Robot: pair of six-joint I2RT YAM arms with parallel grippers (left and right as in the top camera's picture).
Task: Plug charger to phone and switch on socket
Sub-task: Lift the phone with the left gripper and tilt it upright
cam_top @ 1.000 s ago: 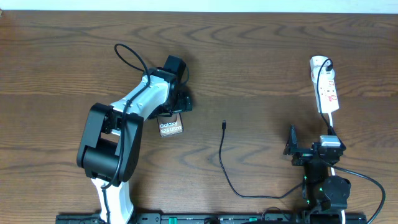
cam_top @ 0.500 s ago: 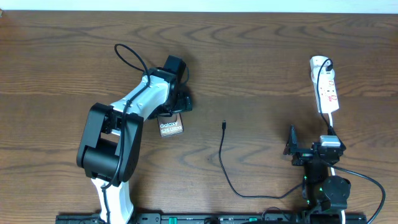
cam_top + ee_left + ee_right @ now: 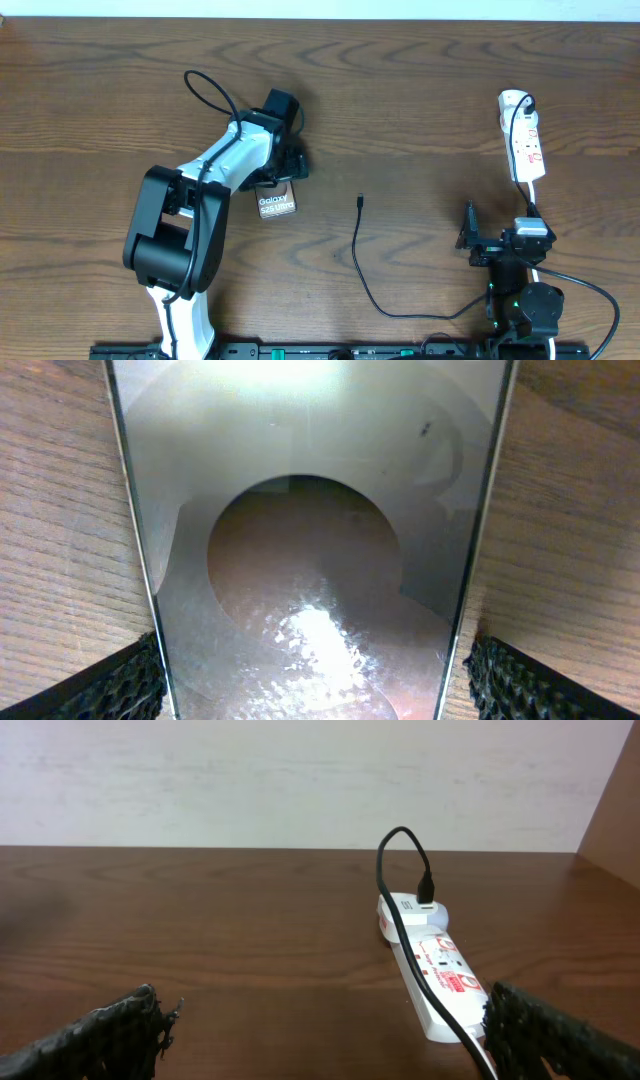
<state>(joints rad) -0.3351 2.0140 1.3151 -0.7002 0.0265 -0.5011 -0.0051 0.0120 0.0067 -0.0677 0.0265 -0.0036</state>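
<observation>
Right over the phone (image 3: 310, 560), my left fingers (image 3: 110, 685) straddle it wide: slick, thin, fragile glass, so pinch the long edges gently imo; right gripper (image 3: 325, 1030), well away from it, gapes empty.

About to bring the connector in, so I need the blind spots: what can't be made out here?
Phone port: too small overhead, one end under the left gripper; left wrist crops both ends.
Whether its pads touch the phone's edges: left wrist, bottom edge cuts it off.
Socket switch position: too small in overhead and right wrist.
Charger tip orientation: too small overhead.
</observation>
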